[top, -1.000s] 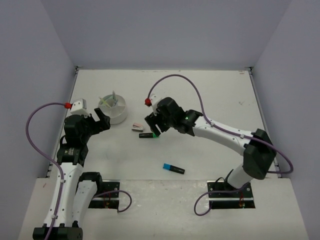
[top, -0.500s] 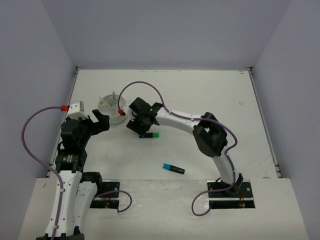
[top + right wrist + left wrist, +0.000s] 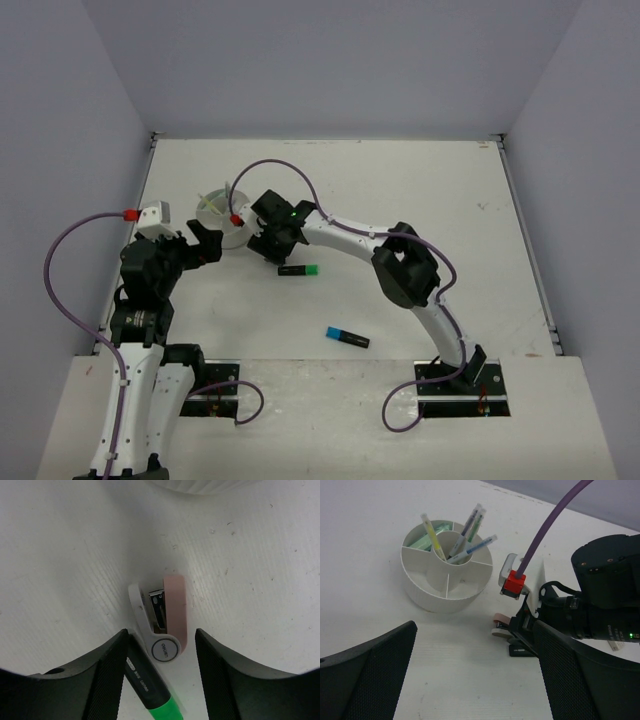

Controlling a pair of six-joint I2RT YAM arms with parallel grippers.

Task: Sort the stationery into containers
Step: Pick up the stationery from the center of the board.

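A small pink and white stapler [image 3: 167, 611] lies on the table between the open jaws of my right gripper [image 3: 161, 636], with a gap on each side. A black highlighter with a green end [image 3: 152, 687] lies against the left finger [image 3: 102, 680]. From above, the right gripper [image 3: 268, 243] hides the stapler, just right of the white divided cup [image 3: 212, 205]. The cup [image 3: 435, 592] holds several pens and a mint marker. A blue-ended highlighter [image 3: 346, 337] lies nearer the bases. My left gripper [image 3: 203, 243] hovers open and empty, left of the cup.
The right arm's purple cable [image 3: 285, 172] arches over the table beside the cup. Its red connector [image 3: 513, 584] sits close to the cup wall. The green-ended highlighter [image 3: 298, 270] lies just nearer the bases than the right gripper. Grey walls enclose the table on three sides.
My right arm has swung left from the green-ended highlighter to the stapler beside the cup, and its jaws have narrowed. The left arm has barely moved.
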